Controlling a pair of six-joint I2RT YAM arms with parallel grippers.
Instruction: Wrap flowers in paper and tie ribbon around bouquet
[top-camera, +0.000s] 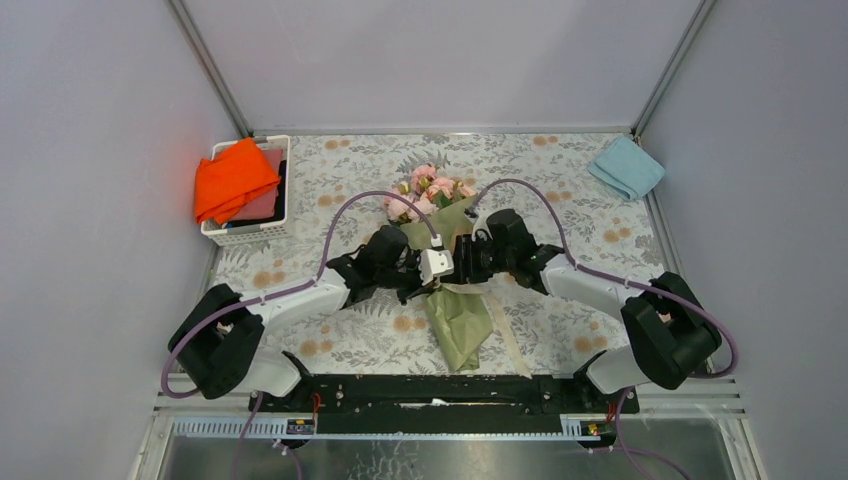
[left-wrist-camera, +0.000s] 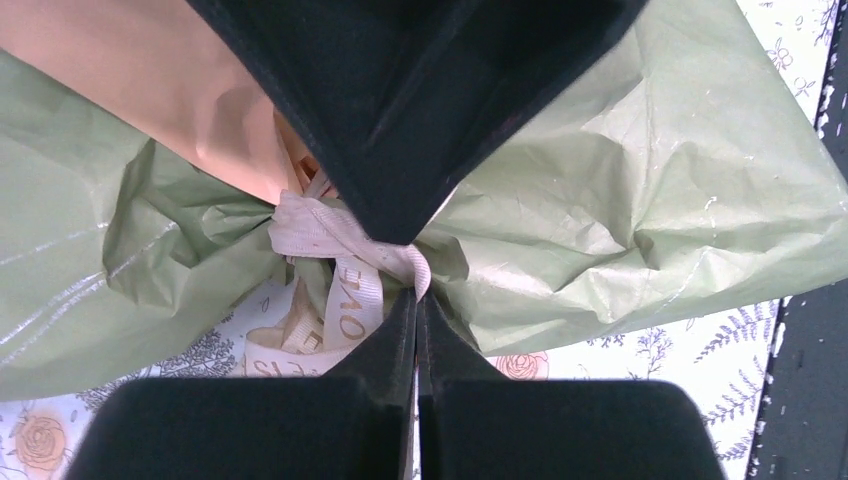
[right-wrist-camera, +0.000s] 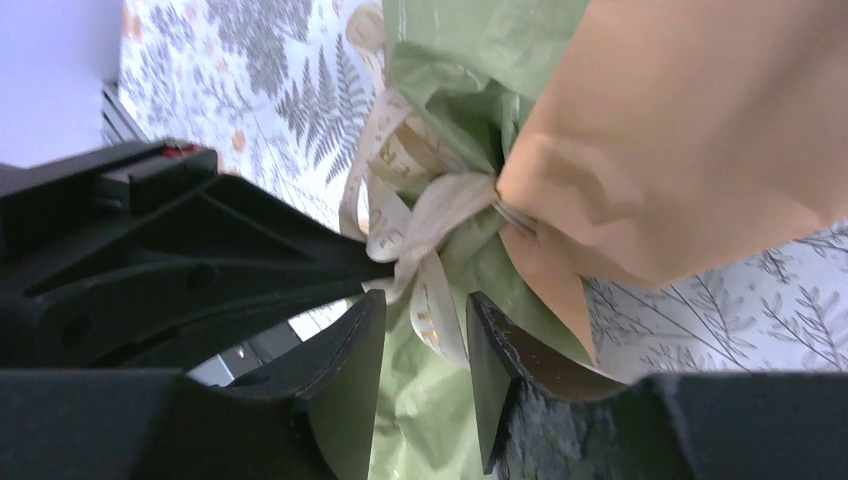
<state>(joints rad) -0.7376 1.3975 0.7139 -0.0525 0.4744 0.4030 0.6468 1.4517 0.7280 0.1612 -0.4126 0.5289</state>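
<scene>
At the centre of the table (top-camera: 560, 170) lies the bouquet (top-camera: 458, 325). Left hand (left-wrist-camera: 416, 300), pressed together, pinches the ribbon (left-wrist-camera: 345, 295) at the waist knot; right hand (right-wrist-camera: 425, 305) stands spread astride one tail. Ribbon likely limp and slippery: best gripped near a tail's end.

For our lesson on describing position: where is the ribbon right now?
In the left wrist view the ribbon is bunched round the waist of the green paper, nipped by the shut left claw, in the middle of the table.

An orange cloth (top-camera: 233, 178) filled a white plastic basket (top-camera: 246, 236) at ten o'clock; a folded light-blue cloth (top-camera: 626, 167) lay at two.
</scene>
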